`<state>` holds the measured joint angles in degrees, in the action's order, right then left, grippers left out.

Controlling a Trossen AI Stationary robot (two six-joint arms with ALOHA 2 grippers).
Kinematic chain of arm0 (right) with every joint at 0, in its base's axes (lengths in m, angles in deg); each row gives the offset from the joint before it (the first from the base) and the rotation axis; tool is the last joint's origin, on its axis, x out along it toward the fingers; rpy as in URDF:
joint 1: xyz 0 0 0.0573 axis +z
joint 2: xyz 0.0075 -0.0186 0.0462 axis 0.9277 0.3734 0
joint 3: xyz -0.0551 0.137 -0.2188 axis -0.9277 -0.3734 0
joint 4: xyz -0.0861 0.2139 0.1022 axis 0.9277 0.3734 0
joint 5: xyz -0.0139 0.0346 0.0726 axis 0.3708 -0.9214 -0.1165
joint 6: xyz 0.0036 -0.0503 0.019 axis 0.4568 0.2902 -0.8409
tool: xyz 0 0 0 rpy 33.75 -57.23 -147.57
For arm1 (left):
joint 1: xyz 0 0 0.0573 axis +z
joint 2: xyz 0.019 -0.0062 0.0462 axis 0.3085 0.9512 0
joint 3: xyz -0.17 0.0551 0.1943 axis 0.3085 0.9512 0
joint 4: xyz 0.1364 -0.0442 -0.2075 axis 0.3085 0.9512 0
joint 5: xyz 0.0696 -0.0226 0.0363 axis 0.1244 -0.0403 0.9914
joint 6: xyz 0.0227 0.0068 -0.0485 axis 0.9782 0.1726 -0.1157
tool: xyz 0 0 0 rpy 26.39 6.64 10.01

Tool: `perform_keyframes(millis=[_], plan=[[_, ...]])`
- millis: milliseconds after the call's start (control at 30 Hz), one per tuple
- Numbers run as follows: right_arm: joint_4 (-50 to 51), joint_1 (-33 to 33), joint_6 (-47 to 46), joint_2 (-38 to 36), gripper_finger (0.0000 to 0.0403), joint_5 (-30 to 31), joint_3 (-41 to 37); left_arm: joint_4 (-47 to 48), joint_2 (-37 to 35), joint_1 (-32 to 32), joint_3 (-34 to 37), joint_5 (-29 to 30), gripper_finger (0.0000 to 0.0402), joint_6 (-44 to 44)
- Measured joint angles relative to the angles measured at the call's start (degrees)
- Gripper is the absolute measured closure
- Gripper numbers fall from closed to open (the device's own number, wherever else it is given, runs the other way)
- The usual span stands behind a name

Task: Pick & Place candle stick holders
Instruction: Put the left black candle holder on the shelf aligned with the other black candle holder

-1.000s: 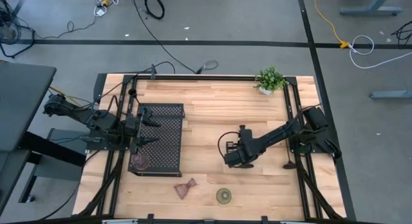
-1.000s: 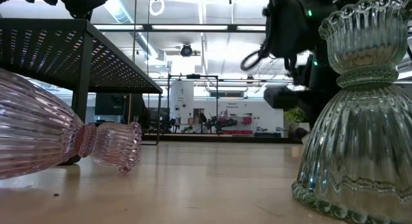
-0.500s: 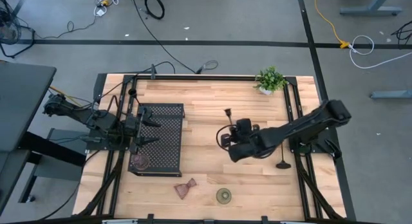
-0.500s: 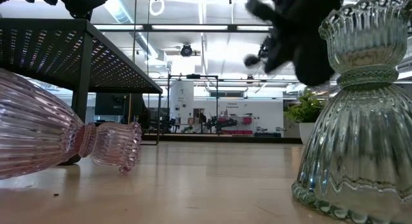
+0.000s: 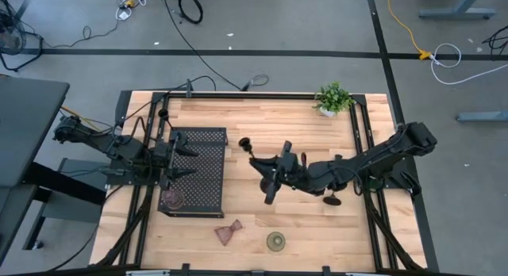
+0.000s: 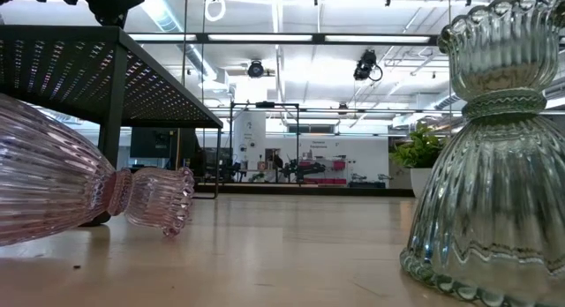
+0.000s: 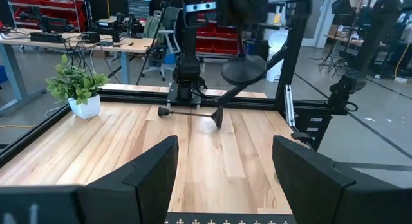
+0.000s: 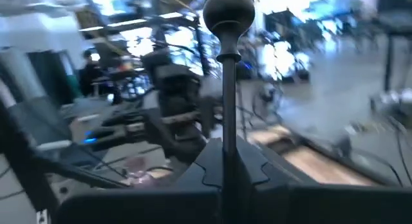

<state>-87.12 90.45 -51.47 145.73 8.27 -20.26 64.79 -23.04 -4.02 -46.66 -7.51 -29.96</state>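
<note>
Right now the right gripper [image 5: 274, 174] is pinched shut on the stem of a tall thin black metal candle stick holder [image 5: 263, 162], carrying it in the air just right of the black perforated tray [image 5: 208, 181] that stands on the wooden counter [image 5: 262, 121]. In the high view its round end [image 5: 245, 141] points toward the tray. A second black stemmed holder [image 5: 330, 198] lies farther right of the tray, close under the right arm.

The main risk, as I judge it, is the long stem swinging. It is held along a thin rod, so it could twist in the grip or slip out and drop onto the counter. A second risk is collision: the left gripper [image 5: 181, 161] hangs spread wide over the tray's left part, holding nothing, and a stem brought in at an angle could strike it or catch the tray's edge. A brown squat hourglass holder [image 5: 173, 200] already stands on the tray's near corner and could be knocked over.

In front of the tray, a pink ribbed hourglass holder [image 5: 228, 232] lies on its side and an olive-green ribbed one [image 5: 275, 242] stands upright; a low sweep of either arm could roll the pink one away. The small green potted plant [image 5: 333, 98] sits well behind and to the right of the tray, out of harm's way.
</note>
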Motion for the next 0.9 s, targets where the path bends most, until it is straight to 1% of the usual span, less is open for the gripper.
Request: perform_keyframes(millis=[100, 233, 333, 467, 533, 600, 667, 800, 900], plan=[[-6.3, -0.9, 4.8, 2.1, 0.0402, -6.4, 0.0, -0.6, 0.0, 0.0, 0.0, 0.0, 0.0149, -0.2], [-13.0, -2.3, 7.0, 6.3, 0.0402, -13.8, 0.0, -2.4, 0.0, 0.0, 0.0, -1.4, 0.0149, -0.2], [-18.1, -3.5, 7.9, 9.4, 0.0402, -17.2, 0.0, -3.9, 0.0, 0.0, 0.0, -2.5, 0.0149, -0.2], [-25.8, -5.2, 7.7, 13.1, 0.0402, -23.1, 0.0, -5.4, 0.0, 0.0, 0.0, -2.5, 0.0149, -0.2], [-29.7, -6.1, 7.6, 14.8, 0.0402, -24.7, 0.2, -6.0, 0.0, 0.0, 0.0, -2.5, 0.0149, -0.2], [-30.3, -6.8, 7.0, 16.5, 0.0402, -25.0, 1.4, -6.4, 0.0, 0.0, 0.0, -2.5, 0.0149, -0.2], [-28.8, -7.7, 6.1, 18.5, 0.0402, -25.6, 3.8, -6.7, 0.0, 0.0, 0.0, -2.5, 0.0149, -0.2], [-25.5, -9.3, 4.7, 23.5, 0.0402, -30.7, 11.0, -7.2, 0.0, 0.0, 0.0, -2.5, 0.0149, -0.2], [-20.8, -10.0, 5.1, 26.7, 0.0402, -32.4, 16.5, -8.0, 0.0, 0.0, 0.0, -2.6, 0.0149, -0.2]])
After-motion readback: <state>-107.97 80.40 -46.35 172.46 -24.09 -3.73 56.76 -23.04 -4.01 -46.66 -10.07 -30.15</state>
